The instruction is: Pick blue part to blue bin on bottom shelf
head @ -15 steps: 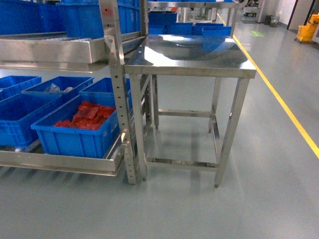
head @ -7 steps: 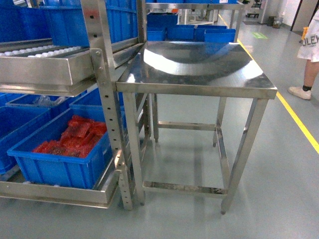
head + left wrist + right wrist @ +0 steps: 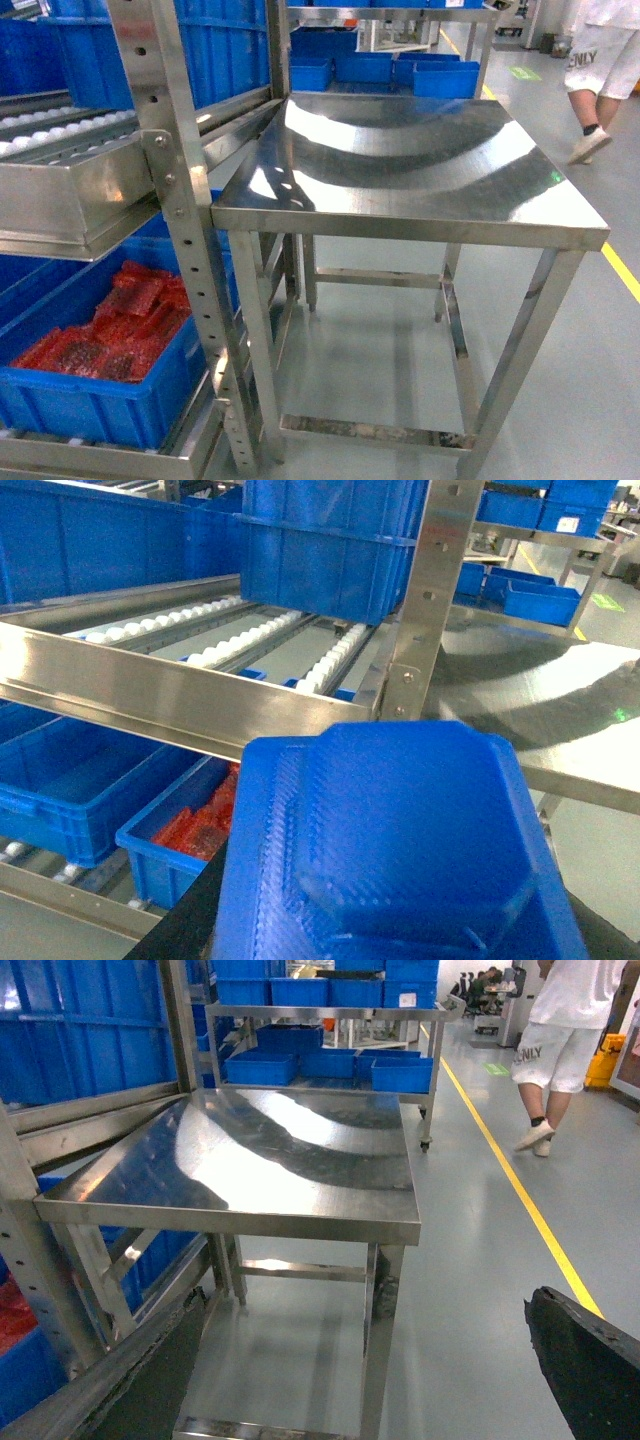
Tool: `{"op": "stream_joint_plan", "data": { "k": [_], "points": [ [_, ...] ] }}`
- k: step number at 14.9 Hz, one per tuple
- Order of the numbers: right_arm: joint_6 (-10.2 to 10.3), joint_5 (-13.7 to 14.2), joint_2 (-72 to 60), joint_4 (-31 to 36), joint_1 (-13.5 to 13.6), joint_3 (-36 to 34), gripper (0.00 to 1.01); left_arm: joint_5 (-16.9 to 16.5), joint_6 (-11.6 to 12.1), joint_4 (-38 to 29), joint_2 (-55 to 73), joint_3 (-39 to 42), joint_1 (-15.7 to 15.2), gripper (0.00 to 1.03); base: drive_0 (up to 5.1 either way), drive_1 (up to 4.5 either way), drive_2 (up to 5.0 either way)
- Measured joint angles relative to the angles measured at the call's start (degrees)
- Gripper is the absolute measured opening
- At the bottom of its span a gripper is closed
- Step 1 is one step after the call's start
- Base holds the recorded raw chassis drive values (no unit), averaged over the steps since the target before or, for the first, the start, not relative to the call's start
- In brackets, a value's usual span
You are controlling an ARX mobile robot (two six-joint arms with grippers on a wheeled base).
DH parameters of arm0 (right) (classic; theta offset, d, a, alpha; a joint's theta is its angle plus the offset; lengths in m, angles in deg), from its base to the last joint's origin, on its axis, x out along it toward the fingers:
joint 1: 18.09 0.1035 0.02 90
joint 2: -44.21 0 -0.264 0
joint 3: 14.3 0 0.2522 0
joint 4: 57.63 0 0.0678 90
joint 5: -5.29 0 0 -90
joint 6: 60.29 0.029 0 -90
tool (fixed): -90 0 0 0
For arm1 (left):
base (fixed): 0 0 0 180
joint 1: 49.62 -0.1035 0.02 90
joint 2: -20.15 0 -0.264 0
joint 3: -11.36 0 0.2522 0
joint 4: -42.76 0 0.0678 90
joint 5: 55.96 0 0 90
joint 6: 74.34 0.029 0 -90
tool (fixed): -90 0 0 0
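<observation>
on my left wrist view the blue part fills the frame right at the left hand, seemingly held, though i cannot tell the grip. the blue bin of red pieces sits below it on the bottom shelf. right hand fingers spread apart, empty.

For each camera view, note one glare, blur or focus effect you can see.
Head view: broad glare bands on the steel table. Left wrist view: the blue part fills the foreground, slightly soft. Right wrist view: table glare again; the dark gripper edges at the bottom corners are blurred.
</observation>
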Motion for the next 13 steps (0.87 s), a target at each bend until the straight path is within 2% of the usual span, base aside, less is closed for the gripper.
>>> {"op": "stream_joint_plan", "data": {
  "k": [13],
  "points": [
    [0.0, 0.1, 0.0, -0.1, 0.0, 0.0, 0.98, -0.1, 0.0, 0.0, 0.3, 0.0, 0.0, 0.43, 0.0, 4.03, -4.0]
  ]
}}
